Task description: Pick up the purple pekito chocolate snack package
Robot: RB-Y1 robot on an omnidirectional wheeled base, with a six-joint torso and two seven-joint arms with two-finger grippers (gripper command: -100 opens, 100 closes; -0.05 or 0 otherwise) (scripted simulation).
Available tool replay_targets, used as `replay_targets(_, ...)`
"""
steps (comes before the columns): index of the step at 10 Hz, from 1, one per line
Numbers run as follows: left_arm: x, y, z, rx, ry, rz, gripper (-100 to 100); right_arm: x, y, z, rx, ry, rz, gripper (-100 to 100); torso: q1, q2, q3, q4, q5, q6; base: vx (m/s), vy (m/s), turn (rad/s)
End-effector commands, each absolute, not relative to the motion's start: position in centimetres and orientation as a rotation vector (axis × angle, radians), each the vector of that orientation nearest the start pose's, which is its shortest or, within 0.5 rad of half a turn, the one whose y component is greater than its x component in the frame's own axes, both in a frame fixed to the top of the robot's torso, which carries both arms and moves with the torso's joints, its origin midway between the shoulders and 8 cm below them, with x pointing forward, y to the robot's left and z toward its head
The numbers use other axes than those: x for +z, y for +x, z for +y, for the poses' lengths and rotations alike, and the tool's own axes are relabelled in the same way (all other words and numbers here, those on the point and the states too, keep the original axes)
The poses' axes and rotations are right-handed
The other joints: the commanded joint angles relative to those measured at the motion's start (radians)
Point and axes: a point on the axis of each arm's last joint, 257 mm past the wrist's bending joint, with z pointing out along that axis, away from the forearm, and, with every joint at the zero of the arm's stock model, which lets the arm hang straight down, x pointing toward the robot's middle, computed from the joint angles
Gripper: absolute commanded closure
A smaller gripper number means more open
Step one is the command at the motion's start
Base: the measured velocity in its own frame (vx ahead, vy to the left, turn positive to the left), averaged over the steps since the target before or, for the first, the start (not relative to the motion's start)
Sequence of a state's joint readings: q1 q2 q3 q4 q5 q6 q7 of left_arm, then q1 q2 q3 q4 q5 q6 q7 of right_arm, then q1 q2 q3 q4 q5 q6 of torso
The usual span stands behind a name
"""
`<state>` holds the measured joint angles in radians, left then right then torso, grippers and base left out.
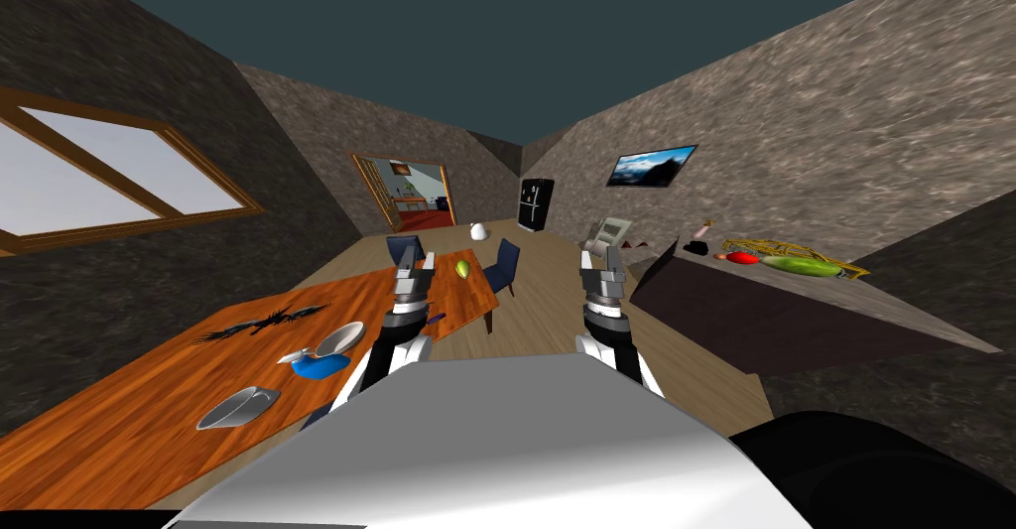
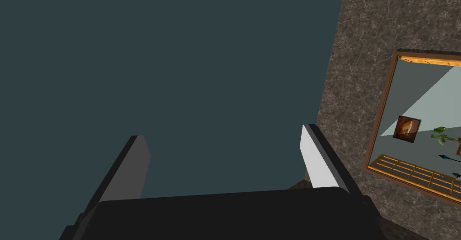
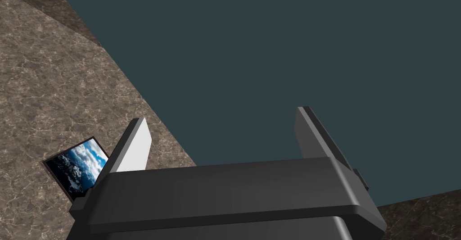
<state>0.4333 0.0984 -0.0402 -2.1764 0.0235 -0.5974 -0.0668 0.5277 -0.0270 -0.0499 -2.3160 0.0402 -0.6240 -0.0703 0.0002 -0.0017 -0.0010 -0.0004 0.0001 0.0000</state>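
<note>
A small purple sliver [image 1: 436, 319] lies on the orange wooden table [image 1: 149, 404], right beside my left forearm; I cannot tell whether it is the snack package. My left gripper [image 1: 410, 255] is raised above the table's right side, fingers pointing up. In the left wrist view the left gripper [image 2: 223, 131] is open with nothing between its fingers. My right gripper [image 1: 606, 235] is raised over the floor, between the table and the dark counter [image 1: 754, 325]. In the right wrist view the right gripper [image 3: 223, 115] is open and holds nothing.
On the table are a grey bowl [image 1: 236, 407], a blue bowl [image 1: 319, 364], a black bird-like shape [image 1: 260, 323] and a yellow-green fruit [image 1: 462, 269]. Blue chairs [image 1: 504, 266] stand at its far end. The counter carries a red item [image 1: 741, 257] and a long green one [image 1: 800, 265].
</note>
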Motion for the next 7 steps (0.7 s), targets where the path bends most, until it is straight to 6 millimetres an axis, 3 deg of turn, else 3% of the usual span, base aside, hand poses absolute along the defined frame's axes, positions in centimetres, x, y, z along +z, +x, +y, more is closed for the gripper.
replay_targets(1, -0.1, 37.0, 26.2, -1.321, -0.577, 0.714, -100, 5.4, 31.1, -28.1, 1.319, 0.516, 0.555, 0, 0.000, 0.000, 0.000, 0.000, 0.000, 0.000, 0.023, -0.007, -0.007)
replay_targets(7, -7.7, 42.3, 29.8, -1.275, -0.764, 0.844, -100, 5.4, 31.1, -28.1, 1.319, 0.516, 0.555, 0, 0.000, 0.000, 0.000, 0.000, 0.000, 0.000, 0.023, -0.004, -0.008)
